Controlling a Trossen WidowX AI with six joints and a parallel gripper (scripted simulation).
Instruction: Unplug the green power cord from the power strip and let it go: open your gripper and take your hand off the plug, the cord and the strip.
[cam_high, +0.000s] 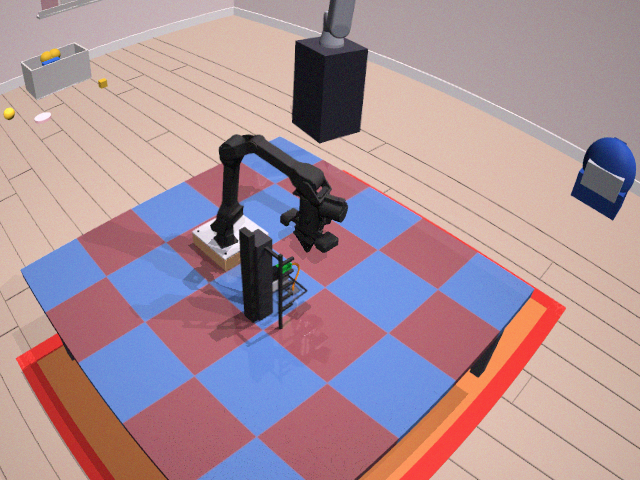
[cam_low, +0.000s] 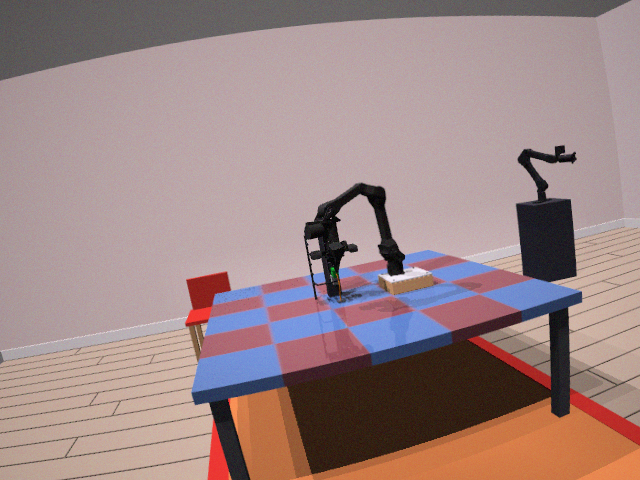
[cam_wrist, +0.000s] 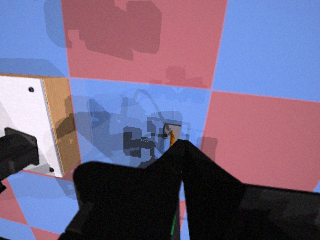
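The hand (cam_high: 308, 246) hangs over the bench (cam_high: 387, 382) with its 2 fingers pressed together. In the wrist view (cam_wrist: 176, 142) a thin green sliver shows in the slit between them. I cannot tell whether that is something pinched or only the plug seen through the gap, and nothing thick sits between the fingers.

The green plug (cam_high: 283, 267) looks seated in the upright black power strip (cam_high: 256, 276), in its lower half. Its orange cord (cam_high: 294, 279) curls down to the bench at about 5 o'clock from it. From the top view the hand sits toward 1 o'clock of the plug and apart from it. From the side view it looks just above the plug (cam_low: 332, 272).

Judging by this, the unplugging is not yet done and the step in hand is getting a proper hold:
- Spread the fingers before coming in, since shut fingers can only push the plug.
- Bring 1 finger to each flat side of the plug body, not onto the cord, which would likely slip or bend.
- Keep the wrist clear of the thin black rail (cam_high: 280, 294) standing beside the sockets.
- Pull straight out along the prongs, away from the strip's face, because a slanted pull could tip the tall strip.
- Once the plug is free, spread the fingers and back the hand away from plug, cord and strip.
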